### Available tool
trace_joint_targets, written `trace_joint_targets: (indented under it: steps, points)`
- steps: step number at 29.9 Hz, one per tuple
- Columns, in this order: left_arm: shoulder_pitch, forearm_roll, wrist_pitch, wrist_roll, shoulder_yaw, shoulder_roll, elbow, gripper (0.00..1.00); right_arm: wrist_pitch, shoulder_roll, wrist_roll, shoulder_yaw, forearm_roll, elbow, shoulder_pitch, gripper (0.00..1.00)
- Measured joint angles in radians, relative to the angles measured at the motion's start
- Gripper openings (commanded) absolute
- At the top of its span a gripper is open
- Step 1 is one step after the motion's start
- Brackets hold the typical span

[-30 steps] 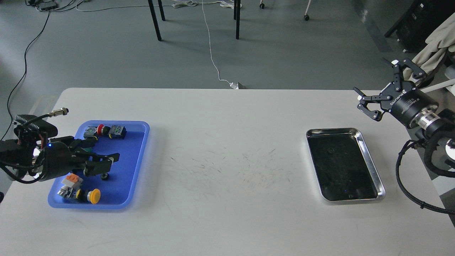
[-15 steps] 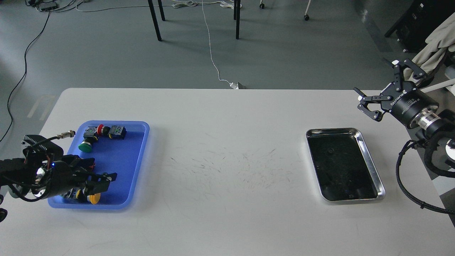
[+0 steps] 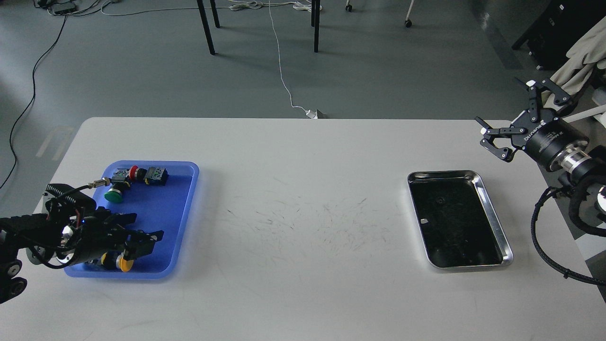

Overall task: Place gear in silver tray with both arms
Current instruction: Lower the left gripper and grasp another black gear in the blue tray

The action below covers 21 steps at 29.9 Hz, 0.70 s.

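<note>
The gear does not show; the spot in the blue tray (image 3: 163,199) where a small black part lay is covered by my left gripper (image 3: 142,234). That gripper hangs low over the tray's near end, dark and seen end-on, so I cannot tell its state or whether it holds anything. The silver tray (image 3: 494,213) lies at the right of the table with only reflections on its dark bottom. Beyond the silver tray's far right corner, my right gripper (image 3: 509,113) is raised above the table edge. It is open, with nothing between its fingers.
The blue tray also holds a green push button (image 3: 113,194), a red one (image 3: 134,171) with switch blocks, and a yellow one (image 3: 125,264) by the near rim. Table legs and cables lie on the floor beyond the white table (image 3: 303,227).
My left gripper has moved toward me over the blue tray, then slightly right, covering the small black part. The green button is uncovered. The right gripper has shifted slightly right.
</note>
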Motion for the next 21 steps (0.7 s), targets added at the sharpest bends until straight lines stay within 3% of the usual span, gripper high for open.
trace_joint_targets:
  steps: [14,21]
  points:
    - [0.026,-0.001,0.004,-0.004,0.002,-0.002,0.036,0.68,0.0,0.001,0.0,0.0,-0.003,-0.001,-0.001,0.96]
    - [0.035,0.001,0.004,-0.004,0.002,-0.006,0.053,0.5,0.0,0.001,0.0,0.0,-0.003,-0.001,-0.001,0.96]
